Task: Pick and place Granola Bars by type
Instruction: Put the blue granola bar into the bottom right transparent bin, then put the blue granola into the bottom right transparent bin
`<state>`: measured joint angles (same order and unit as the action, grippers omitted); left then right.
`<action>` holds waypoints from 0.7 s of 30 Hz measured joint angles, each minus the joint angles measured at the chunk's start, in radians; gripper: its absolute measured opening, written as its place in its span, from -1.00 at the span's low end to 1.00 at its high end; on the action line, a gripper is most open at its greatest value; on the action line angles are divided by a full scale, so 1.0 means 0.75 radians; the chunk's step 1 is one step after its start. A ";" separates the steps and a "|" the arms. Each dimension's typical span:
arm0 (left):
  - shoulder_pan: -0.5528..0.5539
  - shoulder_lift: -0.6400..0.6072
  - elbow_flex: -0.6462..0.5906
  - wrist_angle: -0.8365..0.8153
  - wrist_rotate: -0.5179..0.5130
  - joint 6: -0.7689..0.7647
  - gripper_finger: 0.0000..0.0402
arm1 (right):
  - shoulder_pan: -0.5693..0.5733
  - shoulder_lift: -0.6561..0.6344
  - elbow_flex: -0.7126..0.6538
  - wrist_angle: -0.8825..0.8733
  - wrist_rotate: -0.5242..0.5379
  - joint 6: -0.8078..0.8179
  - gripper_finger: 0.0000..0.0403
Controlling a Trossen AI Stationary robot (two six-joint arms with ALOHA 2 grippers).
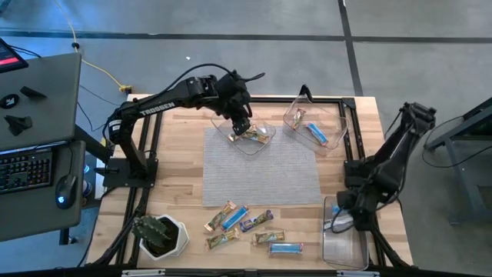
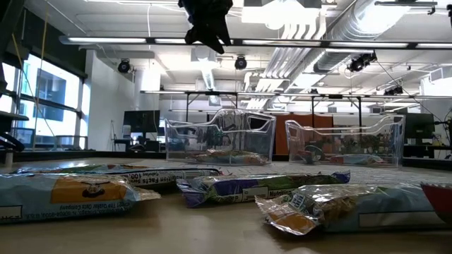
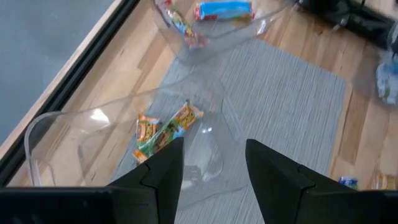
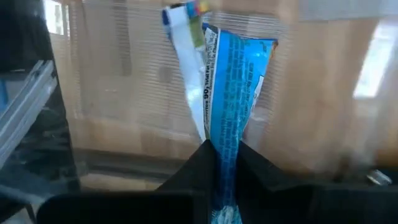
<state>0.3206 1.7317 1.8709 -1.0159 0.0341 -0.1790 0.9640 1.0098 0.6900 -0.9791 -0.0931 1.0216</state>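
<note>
Two tan and gold bars (image 3: 163, 132) lie in the left clear bin (image 1: 250, 137) at the mat's far edge. My left gripper (image 3: 211, 163) hovers open above that bin and shows in the low view at the top (image 2: 208, 28). The neighbouring bin (image 1: 317, 127) holds a blue bar (image 3: 224, 10) and a tan one. Several blue and tan bars (image 1: 247, 225) lie on the wood near the near edge. My right gripper (image 4: 224, 152), at the table's near right corner (image 1: 342, 218), is shut on a bright blue bar (image 4: 235, 81) over a third clear bin (image 1: 344, 240). My right gripper pinches the blue bar by one end (image 4: 222, 144) between its two fingers. The bar's length runs on past the fingertips, in line with the fingers. Behind it the ribbed clear bin shows; whether the bar's far end rests on the bin, I cannot tell.
A grey woven mat (image 1: 261, 165) covers the table's middle. A potted plant (image 1: 161, 235) stands at the near left corner. Black frame rails (image 1: 146, 154) run along the table's sides. A desk with keyboard and mouse (image 1: 31, 169) stands to the left of the table.
</note>
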 joint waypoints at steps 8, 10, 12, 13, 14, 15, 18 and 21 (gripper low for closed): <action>0.000 0.000 0.000 0.066 0.000 -0.010 -0.16 | -0.002 0.052 -0.133 0.186 0.015 0.070 -0.80; 0.000 0.000 0.000 0.066 0.000 -0.012 -0.16 | -0.002 0.051 -0.135 0.187 0.016 0.071 -0.76; 0.000 0.000 0.000 0.066 0.000 -0.013 -0.16 | -0.002 0.051 -0.130 0.192 0.023 0.066 -0.71; 0.000 0.000 0.000 0.066 0.000 -0.013 -0.16 | -0.002 0.051 -0.130 0.198 0.038 0.063 -0.68; -0.001 0.000 0.000 0.065 0.000 -0.013 -0.16 | -0.002 0.051 -0.130 0.207 0.059 0.063 -0.65; 0.000 0.000 0.000 0.065 0.000 -0.013 -0.16 | -0.002 0.051 -0.130 0.224 0.083 0.063 -0.62; 0.000 0.000 0.000 0.065 0.000 -0.013 -0.16 | -0.003 0.051 -0.128 0.284 0.111 0.069 -0.51; -0.001 0.000 0.000 0.065 0.000 -0.013 -0.16 | -0.002 0.046 -0.129 0.374 0.091 0.081 -0.43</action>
<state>0.3202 1.7317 1.8709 -0.9672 0.0341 -0.1886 0.9623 1.0439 0.5935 -0.6985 -0.0247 1.0823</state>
